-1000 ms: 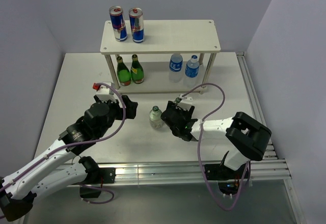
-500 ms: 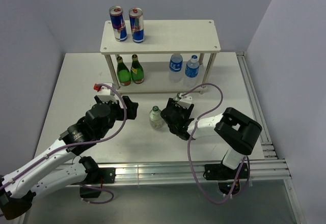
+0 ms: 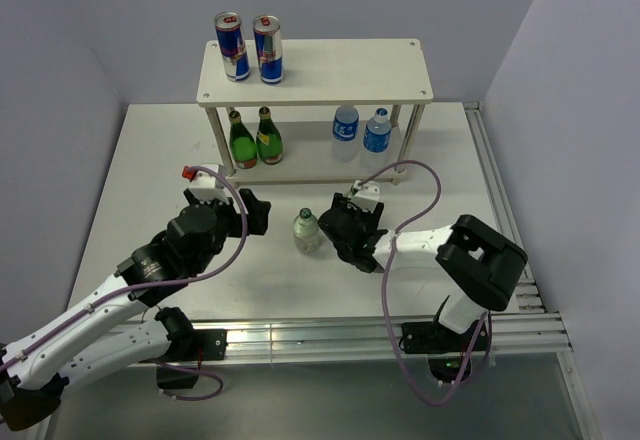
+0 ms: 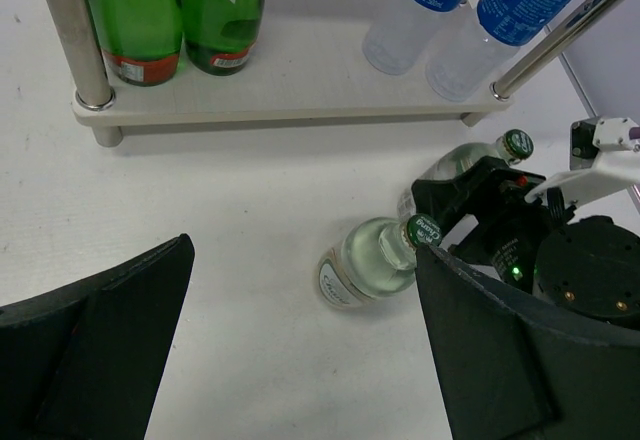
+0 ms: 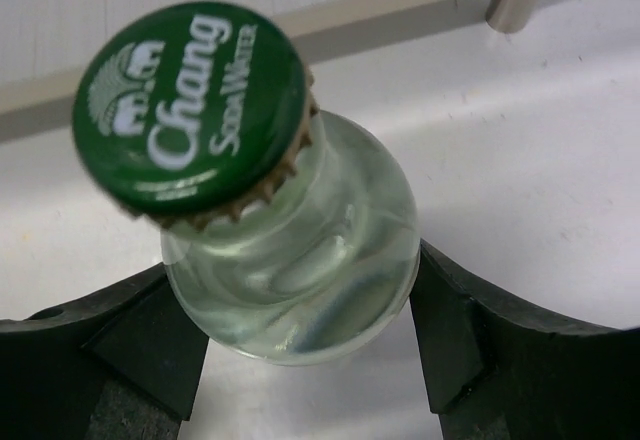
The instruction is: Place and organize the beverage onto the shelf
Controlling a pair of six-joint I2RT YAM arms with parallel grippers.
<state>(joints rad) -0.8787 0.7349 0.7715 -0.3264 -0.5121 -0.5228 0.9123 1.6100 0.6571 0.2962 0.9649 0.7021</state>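
Clear glass under a green cap: one soda-water bottle (image 5: 300, 260) stands on the table (image 3: 150, 160) in front of the shelf (image 3: 340, 65), and my right gripper (image 5: 295, 295) is clamped on it. Its twin (image 4: 365, 265) stands just beside it. My left gripper (image 4: 300, 360) hangs spread wide.

1. Left arm (image 3: 100, 310): I'm seeing white shells, black joint housings.
2. Right arm (image 3: 425, 243): same colours, chunky black elbow block.
3. Purple cable (image 3: 412, 166) loops off each wrist, toward the shelf (image 3: 340, 70).
4. Red tab (image 3: 187, 171) on the left's white camera mount, shelf side.
5. Left gripper (image 3: 258, 213), right gripper (image 5: 290, 270): matte black wedge fingers.
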